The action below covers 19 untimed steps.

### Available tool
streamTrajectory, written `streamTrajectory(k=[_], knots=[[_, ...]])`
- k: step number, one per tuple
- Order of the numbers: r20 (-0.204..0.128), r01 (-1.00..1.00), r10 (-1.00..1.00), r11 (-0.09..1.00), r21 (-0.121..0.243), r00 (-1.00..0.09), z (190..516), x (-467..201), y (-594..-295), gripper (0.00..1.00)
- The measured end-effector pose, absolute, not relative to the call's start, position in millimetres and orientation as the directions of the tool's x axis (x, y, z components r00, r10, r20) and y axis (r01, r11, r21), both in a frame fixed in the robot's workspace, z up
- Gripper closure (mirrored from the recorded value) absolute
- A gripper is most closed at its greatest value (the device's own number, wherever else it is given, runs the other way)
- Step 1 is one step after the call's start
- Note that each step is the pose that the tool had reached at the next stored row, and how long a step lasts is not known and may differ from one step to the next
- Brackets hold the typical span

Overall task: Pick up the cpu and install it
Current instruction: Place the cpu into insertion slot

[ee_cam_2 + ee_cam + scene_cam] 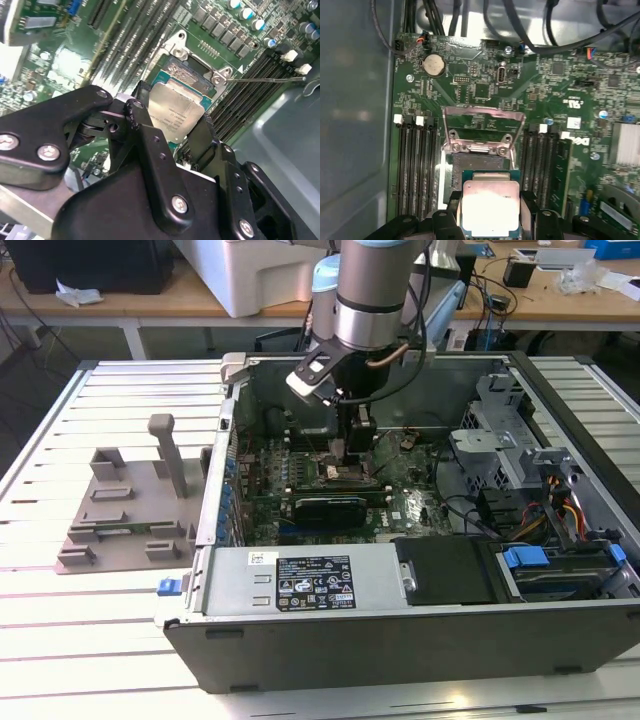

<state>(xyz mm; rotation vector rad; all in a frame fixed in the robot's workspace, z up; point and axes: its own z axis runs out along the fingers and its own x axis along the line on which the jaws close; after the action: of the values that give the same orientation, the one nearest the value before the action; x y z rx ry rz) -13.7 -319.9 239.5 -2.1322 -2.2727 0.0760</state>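
Observation:
The cpu (490,207), a flat square chip with a shiny metal top and a greenish rim, sits between my two black fingers (452,205). My gripper (490,216) is shut on it from two opposite sides. In the second wrist view the cpu (177,112) hangs tilted just over the open socket (192,75), partly overlapping it. The socket's metal load plate (482,127) is swung up and open beyond the socket bed (477,167). In the exterior view my gripper (346,455) reaches down into the computer case over the motherboard (400,505).
Memory slots (412,165) flank the socket on both sides. A thin metal lever (265,77) lies beside the socket. The case walls (400,640), a power supply (310,580) and a drive cage (510,430) hem in the arm. A grey fixture plate (130,510) lies on the exterior view's left.

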Motion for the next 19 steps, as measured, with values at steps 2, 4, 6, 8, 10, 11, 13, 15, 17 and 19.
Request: streamTrajectory(k=[2,4,6,8,10,11,13,15,17,19], knots=[[-0.016,0.998,0.999,0.046,-0.052,-0.047,235,-14,-319,0.45],[-0.016,0.998,0.999,0.031,-0.052,-0.031,231,-14,-319,0.45],[-0.016,0.998,1.0,0.02,-0.052,-0.021,225,-14,-318,0.45],[-0.016,0.998,1.0,0.019,-0.052,-0.02,219,-14,-318,0.45],[-0.016,0.998,1.0,0.019,-0.053,-0.02,215,-15,-318,0.45],[-0.016,0.998,1.0,0.019,-0.052,-0.02,213,-15,-318,0.45],[-0.016,0.998,1.0,0.019,-0.052,-0.019,211,-15,-318,0.45],[-0.015,0.998,1.0,0.019,-0.052,-0.02,210,-16,-318,0.45],[-0.013,0.998,1.0,0.019,-0.052,-0.02,209,-16,-318,0.45],[-0.011,0.998,1.0,0.019,-0.052,-0.019,209,-16,-317,0.45]])
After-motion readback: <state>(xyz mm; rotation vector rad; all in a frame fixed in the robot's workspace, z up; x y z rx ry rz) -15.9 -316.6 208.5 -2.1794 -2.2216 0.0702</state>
